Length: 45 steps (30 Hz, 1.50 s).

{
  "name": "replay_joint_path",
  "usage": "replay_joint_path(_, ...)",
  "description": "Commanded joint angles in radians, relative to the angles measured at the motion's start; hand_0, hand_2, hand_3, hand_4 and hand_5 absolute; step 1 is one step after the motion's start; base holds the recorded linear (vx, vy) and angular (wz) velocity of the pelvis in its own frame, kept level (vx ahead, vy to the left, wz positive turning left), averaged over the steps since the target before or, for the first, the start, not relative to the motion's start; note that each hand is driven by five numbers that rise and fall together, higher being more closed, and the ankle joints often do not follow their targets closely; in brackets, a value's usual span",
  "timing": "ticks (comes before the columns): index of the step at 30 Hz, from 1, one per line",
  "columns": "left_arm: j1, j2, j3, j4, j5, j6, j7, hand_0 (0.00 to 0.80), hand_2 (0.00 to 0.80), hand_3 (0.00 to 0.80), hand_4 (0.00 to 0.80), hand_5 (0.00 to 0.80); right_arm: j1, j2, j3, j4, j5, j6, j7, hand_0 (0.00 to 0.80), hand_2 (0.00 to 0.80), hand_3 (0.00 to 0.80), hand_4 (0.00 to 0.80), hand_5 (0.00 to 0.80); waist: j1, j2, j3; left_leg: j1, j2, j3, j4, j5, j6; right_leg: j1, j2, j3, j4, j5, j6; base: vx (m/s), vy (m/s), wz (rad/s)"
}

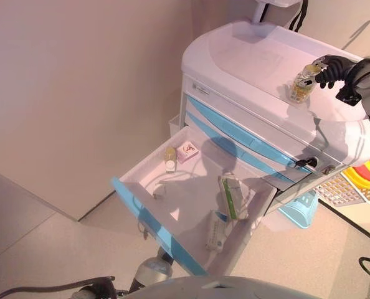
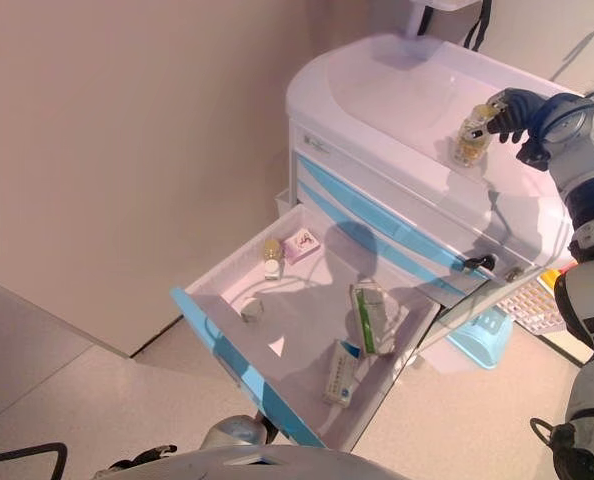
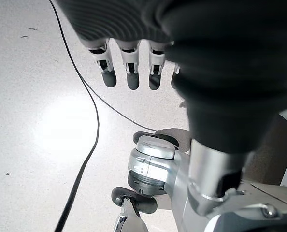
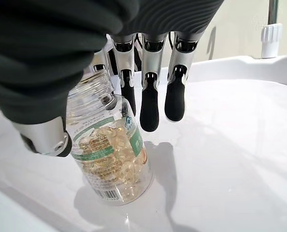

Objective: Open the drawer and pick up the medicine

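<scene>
The white cart's (image 1: 247, 56) bottom drawer (image 1: 154, 227), with a blue front, stands pulled wide open. Inside lie a small bottle (image 1: 170, 159), a pink box (image 1: 187, 151), a green and white box (image 1: 233, 196) and another box (image 1: 217, 230). A clear medicine bottle (image 4: 109, 154) of yellow capsules, with no cap, rests its base on the cart's top. My right hand (image 1: 334, 65) is at it, thumb (image 4: 47, 137) on one side and a finger on the other, opening around its shoulder. My left hand (image 3: 129, 63) hangs low over the floor, fingers straight and holding nothing.
A wall runs close along the cart's left. On the cart's right side hang a light blue bin (image 1: 300, 208) and a white grid basket holding a yellow and red tub. The open drawer juts out over the floor in front of me.
</scene>
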Motion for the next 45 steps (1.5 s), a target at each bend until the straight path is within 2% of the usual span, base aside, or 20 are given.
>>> replay_joint_path(1, 0.015, 0.041, -0.010, 0.017, 0.009, -0.021, -0.001, 0.000, 0.000, 0.000, 0.000, 0.000, -0.006, -0.034, 0.048, -0.033, -0.018, -0.022, -0.018, 0.000, 0.000, 0.000, 0.000, 0.000, 0.010, -0.028, -0.041, 0.028, -0.033, 0.036, 0.000, -0.107, 0.012, -0.071, -0.047, 0.066, 0.052, 0.046, 0.055, 0.000, 0.000, 0.00)
replay_joint_path(10, 0.018, 0.040, -0.012, 0.016, 0.007, -0.023, -0.004, 0.000, 0.000, 0.000, 0.000, 0.000, -0.022, -0.051, 0.035, -0.034, -0.002, -0.013, -0.120, 0.000, 0.000, 0.000, 0.000, 0.000, 0.005, -0.024, -0.045, 0.033, -0.033, 0.039, 0.000, -0.109, 0.012, -0.070, -0.047, 0.071, 0.051, 0.048, 0.056, 0.000, 0.000, 0.00)
replay_joint_path(17, 0.025, 0.038, -0.023, 0.017, 0.007, -0.029, -0.001, 0.000, 0.000, 0.000, 0.000, 0.000, -0.041, -0.072, 0.011, -0.051, 0.042, -0.026, -0.283, 0.000, 0.000, 0.000, 0.000, 0.000, 0.001, -0.021, -0.043, 0.037, -0.032, 0.043, 0.001, -0.111, 0.012, -0.070, -0.045, 0.079, 0.050, 0.049, 0.056, 0.000, 0.000, 0.00)
replay_joint_path(24, 0.034, 0.029, -0.031, 0.022, 0.034, -0.033, -0.004, 0.000, 0.000, 0.000, 0.000, 0.000, -0.024, -0.083, -0.065, -0.174, 0.176, -0.055, -0.505, 0.000, 0.000, 0.000, 0.000, 0.000, -0.016, -0.019, -0.047, 0.043, -0.033, 0.060, 0.003, -0.121, 0.013, -0.070, -0.047, 0.091, 0.045, 0.053, 0.062, -0.002, -0.002, 0.00)
replay_joint_path(25, 0.034, 0.031, -0.032, 0.022, 0.034, -0.033, -0.004, 0.000, 0.000, 0.000, 0.000, 0.000, -0.020, -0.083, -0.069, -0.177, 0.175, -0.053, -0.506, 0.000, 0.000, 0.000, 0.000, 0.000, -0.015, -0.020, -0.047, 0.043, -0.032, 0.061, 0.003, -0.121, 0.013, -0.070, -0.046, 0.092, 0.045, 0.053, 0.062, 0.000, 0.000, 0.00)
replay_joint_path(28, 0.025, 0.033, -0.032, 0.018, 0.068, -0.021, -0.023, 0.000, 0.000, 0.000, 0.000, 0.000, 0.018, -0.094, -0.114, -0.238, 0.167, 0.018, -0.526, 0.000, 0.000, 0.000, 0.000, 0.000, -0.044, -0.015, -0.052, 0.047, -0.033, 0.087, 0.010, -0.135, 0.017, -0.080, -0.050, 0.118, 0.051, 0.052, 0.068, -0.058, -0.027, -0.05)
replay_joint_path(32, 0.019, 0.032, -0.037, 0.010, 0.082, -0.016, -0.028, 0.000, 0.000, 0.000, 0.000, 0.000, 0.067, -0.117, -0.126, -0.241, 0.122, 0.069, -0.535, 0.000, 0.000, 0.000, 0.000, 0.000, -0.080, -0.013, -0.054, 0.053, -0.031, 0.130, 0.012, -0.145, 0.023, -0.089, -0.052, 0.154, 0.049, 0.062, 0.076, -0.053, -0.039, -0.22)
replay_joint_path(35, 0.020, 0.037, -0.041, 0.005, 0.106, -0.015, -0.038, 0.000, 0.000, 0.000, 0.000, 0.000, 0.138, -0.134, -0.179, -0.264, 0.137, 0.063, -0.567, 0.000, 0.000, 0.000, 0.000, 0.000, -0.114, -0.004, -0.052, 0.057, -0.026, 0.170, 0.013, -0.152, 0.026, -0.097, -0.050, 0.183, 0.043, 0.072, 0.083, -0.035, -0.045, -0.33)
replay_joint_path(39, 0.007, 0.044, -0.068, -0.008, 0.186, -0.049, -0.041, 0.000, 0.000, 0.000, 0.000, 0.000, 0.334, -0.121, -0.333, -0.371, 0.151, -0.010, -0.628, 0.000, 0.000, 0.000, 0.000, 0.000, -0.170, 0.012, -0.044, 0.055, -0.018, 0.220, 0.013, -0.160, 0.032, -0.115, -0.048, 0.225, 0.036, 0.084, 0.094, -0.052, -0.040, -0.48)
replay_joint_path(42, -0.013, 0.055, -0.096, -0.039, 0.241, -0.089, -0.027, 0.000, 0.000, 0.000, 0.000, 0.000, 0.568, -0.055, -0.487, -0.530, 0.147, -0.048, -0.664, 0.000, 0.000, 0.000, 0.000, 0.000, -0.223, 0.030, -0.032, 0.053, -0.012, 0.257, 0.018, -0.170, 0.037, -0.136, -0.046, 0.261, 0.035, 0.092, 0.102, -0.056, -0.039, -0.57)
replay_joint_path(45, -0.045, 0.075, -0.109, -0.108, 0.232, -0.072, -0.025, 0.000, 0.000, 0.000, 0.000, 0.000, 0.772, 0.041, -0.585, -0.675, 0.136, -0.058, -0.680, 0.000, 0.000, 0.000, 0.000, 0.000, -0.268, 0.048, -0.019, 0.048, -0.006, 0.291, 0.023, -0.176, 0.041, -0.157, -0.043, 0.294, 0.037, 0.098, 0.108, -0.063, -0.025, -0.62)
